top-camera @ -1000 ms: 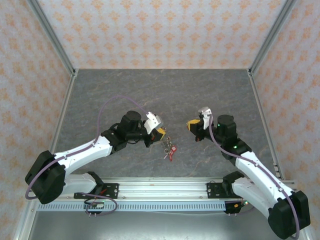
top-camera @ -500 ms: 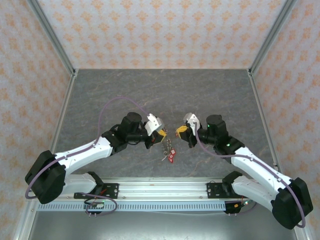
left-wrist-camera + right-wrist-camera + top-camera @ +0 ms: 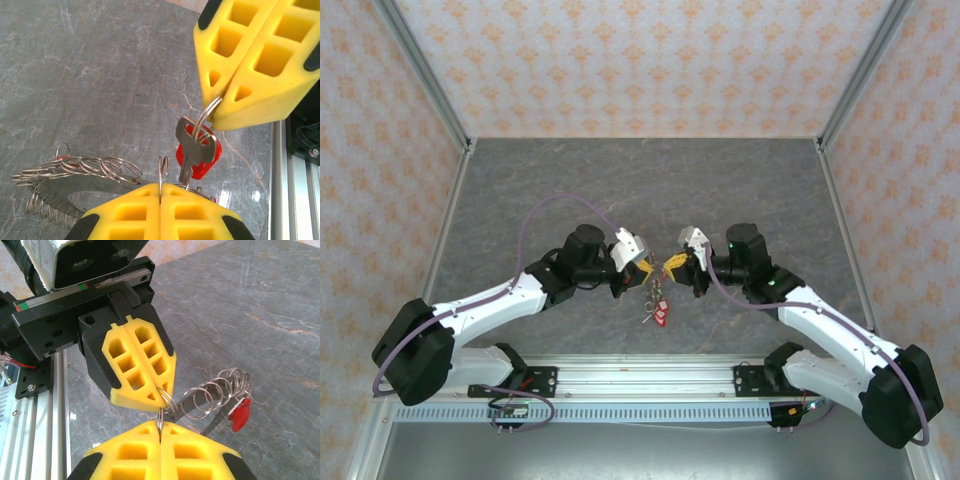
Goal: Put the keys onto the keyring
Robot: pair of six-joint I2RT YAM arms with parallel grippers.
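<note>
1. Left gripper [image 3: 160, 185] is clamped shut on a thin wire loop [image 3: 160, 170], just above the keyring [image 3: 100, 186].
2. Right gripper [image 3: 215, 114], above and right of the keyring, is closed tight on a small ring [image 3: 203, 117] carrying a red-headed key [image 3: 192, 150].
3. Coiled wire rings [image 3: 90, 167] crowd the keyring's upper edge.

The left arm [image 3: 485, 305] and right arm [image 3: 835, 335] are wearing white shells between black joints. A purple cable [image 3: 533, 216] is running along each. Yellow fingers [image 3: 260, 60] are showing square pockets and black patches.
</note>
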